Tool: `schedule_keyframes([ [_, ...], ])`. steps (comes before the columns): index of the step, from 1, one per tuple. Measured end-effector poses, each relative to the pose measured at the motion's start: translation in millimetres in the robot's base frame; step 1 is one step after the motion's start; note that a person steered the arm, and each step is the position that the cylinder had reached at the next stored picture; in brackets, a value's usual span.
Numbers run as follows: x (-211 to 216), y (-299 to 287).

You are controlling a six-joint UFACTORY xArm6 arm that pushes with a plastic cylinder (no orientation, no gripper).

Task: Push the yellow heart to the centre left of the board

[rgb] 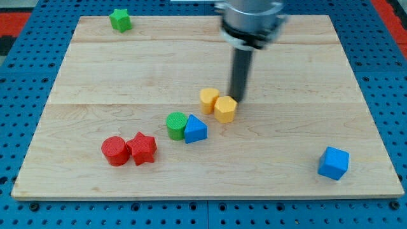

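**Yellow heart near mid-board, my tip beside it**

The yellow heart-shaped block (pixel 209 100) sits near the wooden board's (pixel 95 83) centre, touching a yellow hexagonal block (pixel 225 109) on its right. My tip (pixel 238 98) stands just right of both, at the hexagon's upper edge. There are no jaws, only a dark rod. A green cylinder (pixel 176 124) and blue triangular block (pixel 195 130) lie below.

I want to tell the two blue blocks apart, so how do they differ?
The blue cube is box-shaped, while the blue triangle block is a wedge with a pointed top. The cube sits alone near the view's bottom right; the triangle block touches the green round block near the middle. My tip is much nearer the triangle block than the cube. Both are the same bright blue and rest on the wooden board.
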State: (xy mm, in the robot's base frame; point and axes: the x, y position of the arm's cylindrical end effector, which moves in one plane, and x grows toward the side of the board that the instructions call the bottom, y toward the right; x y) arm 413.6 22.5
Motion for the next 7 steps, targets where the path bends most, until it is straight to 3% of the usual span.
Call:
schedule_keyframes([
  [1,-12.3,-30.4],
  [3,38.8,76.1],
  [4,52.7,64.2],
  [6,-30.4,-118.6],
  [7,-40.2,-172.6],
])
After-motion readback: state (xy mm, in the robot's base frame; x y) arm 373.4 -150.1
